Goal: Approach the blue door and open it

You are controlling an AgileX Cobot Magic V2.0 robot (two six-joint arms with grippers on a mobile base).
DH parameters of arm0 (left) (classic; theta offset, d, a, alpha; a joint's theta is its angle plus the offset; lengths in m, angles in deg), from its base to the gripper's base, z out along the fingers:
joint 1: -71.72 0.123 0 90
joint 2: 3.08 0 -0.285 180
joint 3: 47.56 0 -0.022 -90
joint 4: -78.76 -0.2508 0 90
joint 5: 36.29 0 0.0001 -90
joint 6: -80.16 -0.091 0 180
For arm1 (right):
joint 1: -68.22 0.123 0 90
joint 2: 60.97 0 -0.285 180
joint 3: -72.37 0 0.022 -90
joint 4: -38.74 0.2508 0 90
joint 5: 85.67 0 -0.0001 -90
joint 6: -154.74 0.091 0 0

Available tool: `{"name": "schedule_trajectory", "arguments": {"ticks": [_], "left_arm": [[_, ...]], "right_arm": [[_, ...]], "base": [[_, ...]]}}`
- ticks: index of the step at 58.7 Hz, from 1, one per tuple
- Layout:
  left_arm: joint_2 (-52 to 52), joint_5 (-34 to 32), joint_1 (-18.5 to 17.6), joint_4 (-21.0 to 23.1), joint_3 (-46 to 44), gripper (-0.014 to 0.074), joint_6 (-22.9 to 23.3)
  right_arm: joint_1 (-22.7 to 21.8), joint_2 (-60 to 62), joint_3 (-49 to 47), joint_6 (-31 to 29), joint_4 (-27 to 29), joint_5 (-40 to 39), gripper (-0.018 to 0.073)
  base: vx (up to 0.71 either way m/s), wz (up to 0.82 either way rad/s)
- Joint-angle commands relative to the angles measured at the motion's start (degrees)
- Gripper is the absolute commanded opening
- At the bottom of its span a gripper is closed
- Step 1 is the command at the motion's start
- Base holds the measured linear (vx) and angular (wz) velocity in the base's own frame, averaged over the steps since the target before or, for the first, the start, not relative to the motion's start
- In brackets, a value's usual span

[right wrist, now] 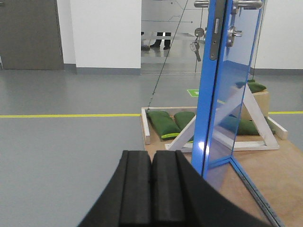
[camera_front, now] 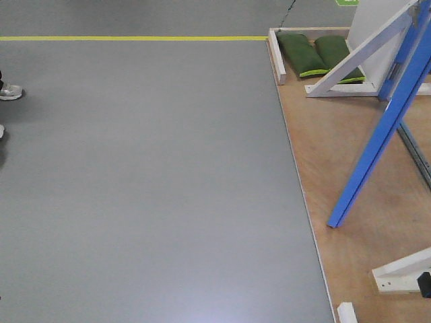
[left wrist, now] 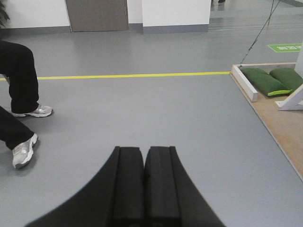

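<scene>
Both grippers were pressed shut with nothing in them. The left gripper [left wrist: 144,150] had its pads flat together, and so did the right gripper [right wrist: 151,155].

The blue door [right wrist: 236,94] stood upright on the wooden platform [camera_front: 337,168], ahead and off to the right of the right gripper. From there it showed nearly edge-on, thin dark edge facing us and the glossy face angling away to the right. Its long axis was straight up and down. The lever handle [right wrist: 248,4] sat way up at the top of the right wrist view, with the round lock [right wrist: 233,32] just under it, so both were well above the gripper.

The left wrist view caught grey floor, the platform corner, the green sandbags [left wrist: 262,80], a person's legs and shoes, and the back wall with a grey door, but no blue door at all. I'd say the right arm was clearly nearer, and it'd need to go forward, right and up.
</scene>
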Motion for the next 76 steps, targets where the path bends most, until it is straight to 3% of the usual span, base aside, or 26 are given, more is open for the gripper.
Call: {"name": "schedule_trajectory", "arguments": {"ticks": [1,76], "left_arm": [[0.9,-4.9,0.1,0.2,-1.5,0.0073,0.4],[0.9,-4.9,-0.1,0.2,-1.5,0.0073,0.4]], "right_arm": [[0.0,1.0,0.1,-0.3,-0.1,-4.8,0.0012],[0.0,1.0,0.0,-0.3,-0.1,-4.8,0.0012]], "base": [[0.44,0.01],[0.33,-0.01]]}}
